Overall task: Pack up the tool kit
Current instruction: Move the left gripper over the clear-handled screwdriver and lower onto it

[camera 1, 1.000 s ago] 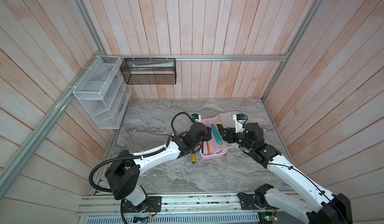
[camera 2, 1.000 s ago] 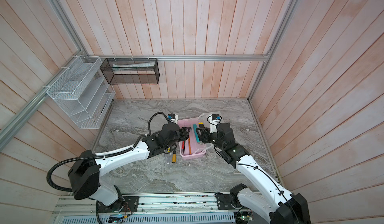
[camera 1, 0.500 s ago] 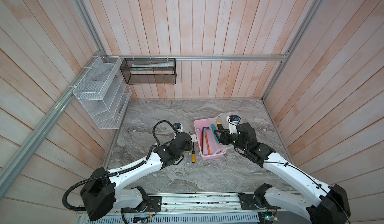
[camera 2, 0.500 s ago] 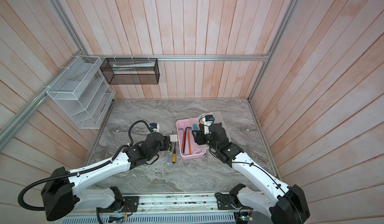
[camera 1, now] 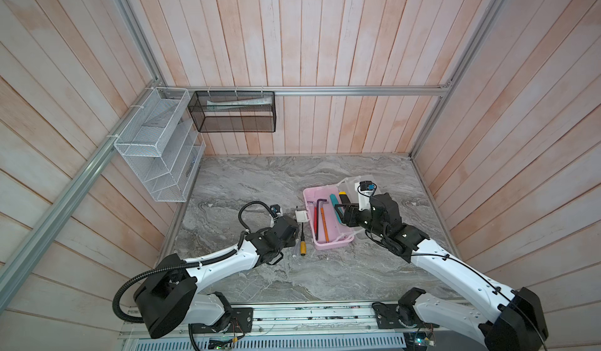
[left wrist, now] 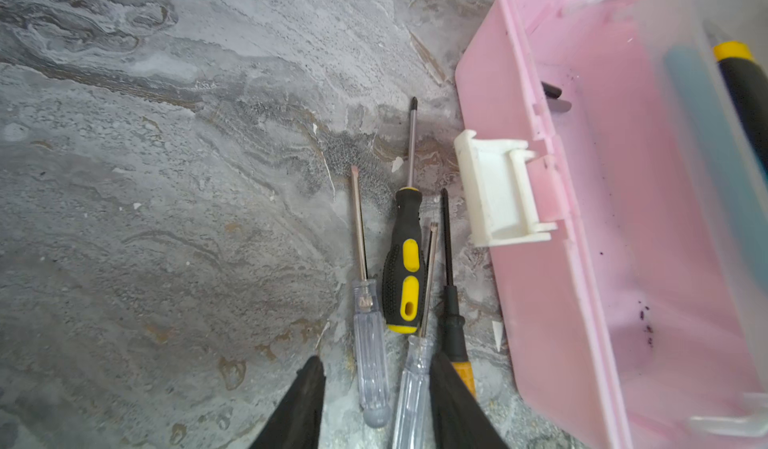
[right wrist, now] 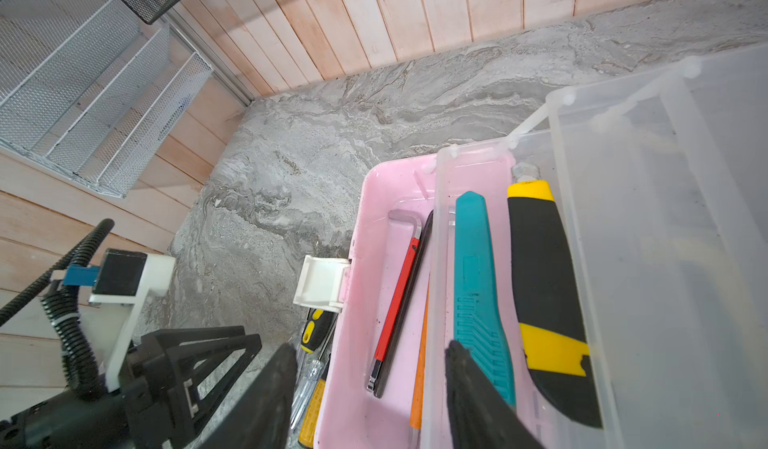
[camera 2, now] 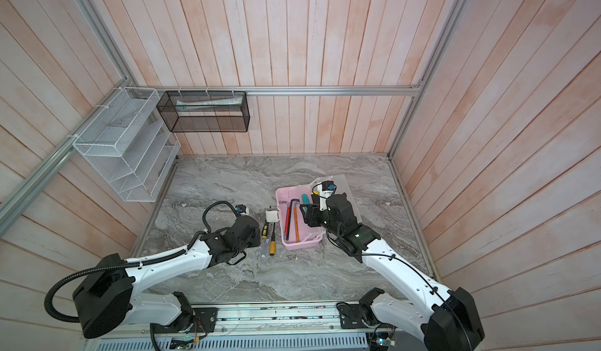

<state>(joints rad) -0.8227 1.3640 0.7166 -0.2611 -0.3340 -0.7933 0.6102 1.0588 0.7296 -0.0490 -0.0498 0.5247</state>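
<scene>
The tool kit's pink case (camera 1: 331,244) (camera 2: 299,244) lies open on the marble top, with its white latch (left wrist: 494,189) (right wrist: 322,282) swung out and its frosted lid (right wrist: 685,218) thrown back. Inside lie a red hex key (right wrist: 399,289), a teal knife (right wrist: 478,293) and a black-and-yellow knife (right wrist: 544,293). Several screwdrivers (camera 1: 302,242) (camera 2: 272,243) lie on the table beside the case. My left gripper (left wrist: 376,357) is open, low over two clear-handled screwdrivers (left wrist: 370,343) that lie between its fingers. My right gripper (right wrist: 370,346) hangs open above the case, holding nothing.
A white wire basket (camera 1: 156,144) hangs on the left wall and a black mesh basket (camera 1: 232,112) on the back wall. Wooden walls close in the marble table (camera 1: 260,177) on three sides.
My left arm has drawn back from over the case to the screwdrivers on the table, and its jaws have narrowed. The right gripper has shifted slightly left over the case.
</scene>
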